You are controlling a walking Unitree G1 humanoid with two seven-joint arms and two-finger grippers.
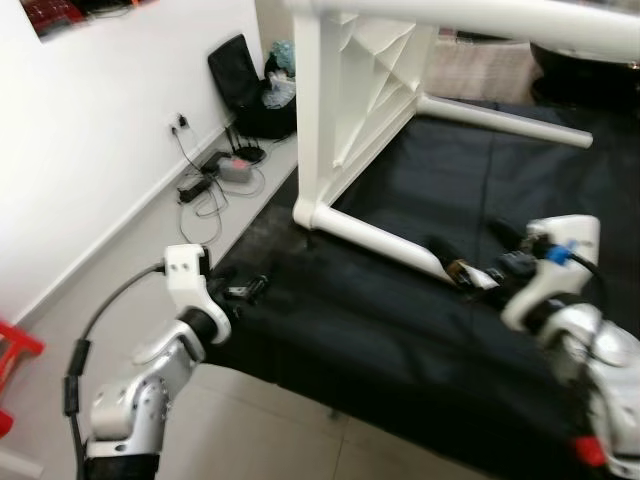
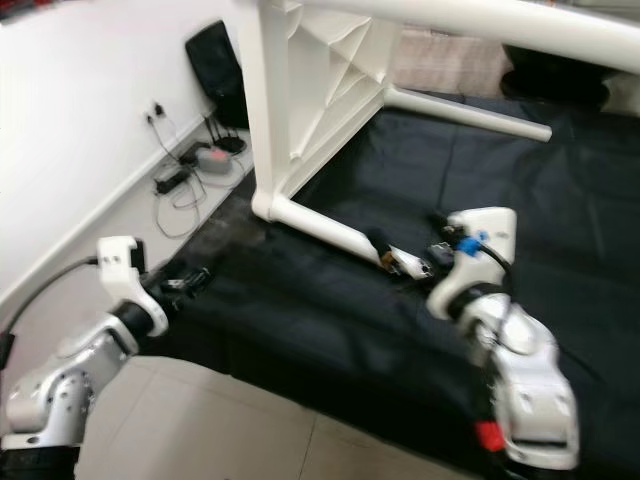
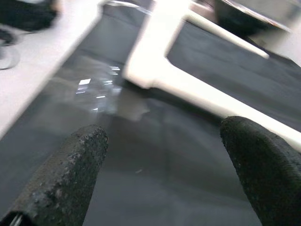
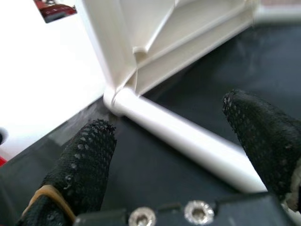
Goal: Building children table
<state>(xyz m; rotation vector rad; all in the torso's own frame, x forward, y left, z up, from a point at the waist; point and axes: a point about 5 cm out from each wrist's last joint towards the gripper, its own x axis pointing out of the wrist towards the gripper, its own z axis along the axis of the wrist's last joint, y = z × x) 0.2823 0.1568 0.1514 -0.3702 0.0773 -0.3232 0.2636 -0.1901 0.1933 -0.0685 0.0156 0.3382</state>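
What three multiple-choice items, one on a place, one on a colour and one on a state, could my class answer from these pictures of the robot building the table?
1. Where does the white table lie?
A. on a black sheet
B. on bare tiles
C. on a red rug

2. What colour is the table leg near the right gripper?
A. white
B. blue
C. brown

3. How are the left gripper fingers?
A. open
B. shut on a leg
C. shut on a cable

Answers: 1 A, the black sheet spreads beneath it; 2 A, the leg is plainly white; 3 A, the left wrist view has the fingers wide apart, nothing between.
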